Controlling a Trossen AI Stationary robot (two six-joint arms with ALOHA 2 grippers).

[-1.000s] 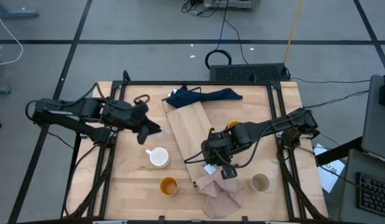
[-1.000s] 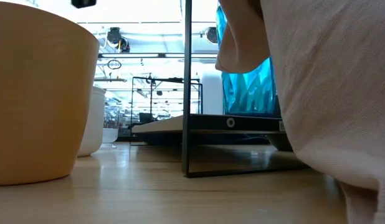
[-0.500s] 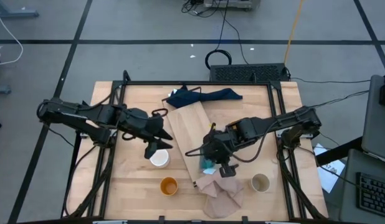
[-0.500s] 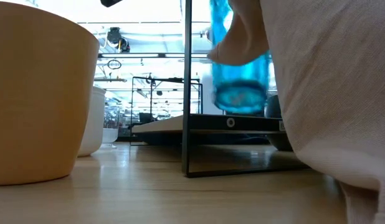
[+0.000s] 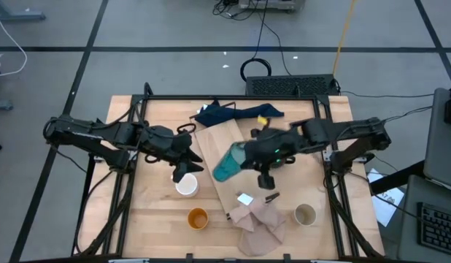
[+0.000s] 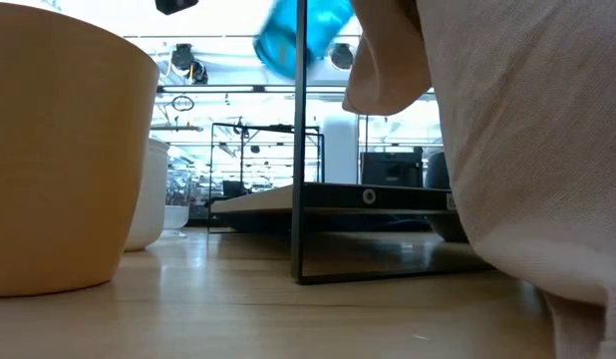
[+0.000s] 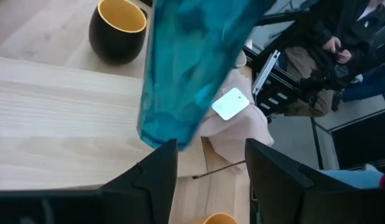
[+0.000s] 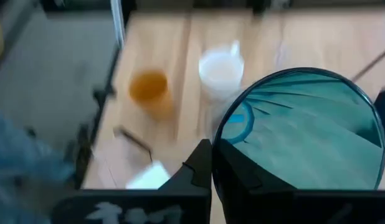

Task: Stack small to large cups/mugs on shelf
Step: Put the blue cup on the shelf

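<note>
1. Change since half a second ago: the teal cup now hangs higher and further left over the shelf, and a small white tag lies uncovered on the pinkish-beige cloth.
2. Left gripper hangs high above the white mug, barely shifted from half a second ago; its fingers stand apart with nothing between them.
3. Orange cup stands upright near the table's front edge, well apart from the shelf's centre.
4. Teal cup lies tilted on its side in the air, its long axis running roughly across the table and its open mouth facing the right wrist camera.
5. Right gripper grips the teal cup at the rim, its fingers closed on the wall.
6. Black mug with a yellow inside stands upright beside the shelf's right edge.
7. Pinkish-beige cloth lies crumpled at the shelf's near end.
8. Beige-grey cup stands upright at the front right.
</note>
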